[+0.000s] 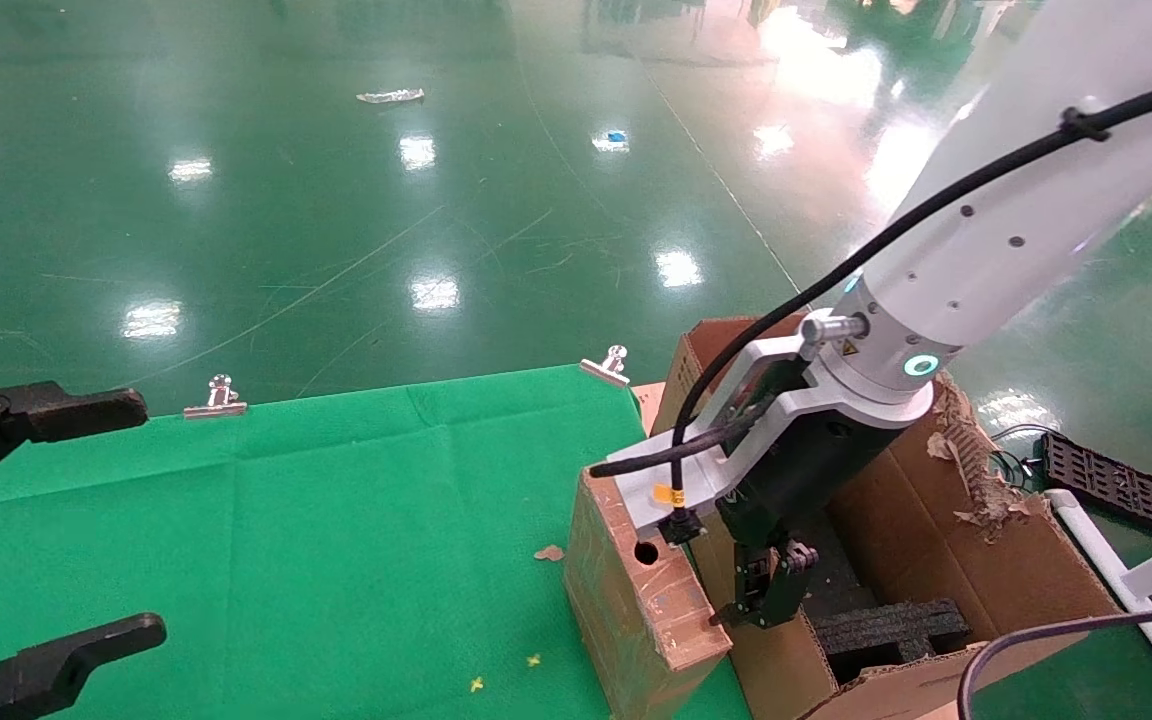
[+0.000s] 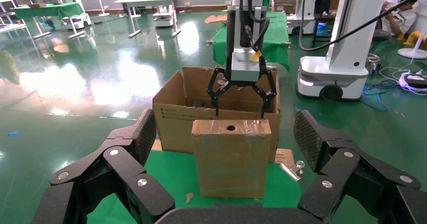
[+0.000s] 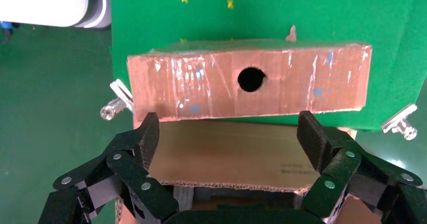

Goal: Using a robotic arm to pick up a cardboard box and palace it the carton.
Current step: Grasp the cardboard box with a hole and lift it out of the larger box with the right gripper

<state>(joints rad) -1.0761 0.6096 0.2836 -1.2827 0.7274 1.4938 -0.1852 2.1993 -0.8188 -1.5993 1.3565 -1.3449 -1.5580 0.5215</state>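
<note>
We are seeing the robotic arm [image 1: 976,240], the robot's right one, reaching down from two o'clock in the head view, its right gripper [image 1: 771,600] hanging over the open carton [image 1: 946,560]. Its fingers [image 3: 136,143] are spreading wide and gripping nothing. The cardboard box [image 1: 636,600] is standing upright on the green worktop [image 1: 336,520] at the five o'clock corner of the head view, close to the carton's near wall, round hole facing up. The box is sitting just beside the fingers, apart from them. Black foam [image 1: 891,630] is lying inside the carton, and one flap [image 1: 966,450] is showing a ragged edge. The left gripper [image 1: 46,540] is idling at nine o'clock over the worktop, fingers [image 2: 126,148] wide apart and empty.
</note>
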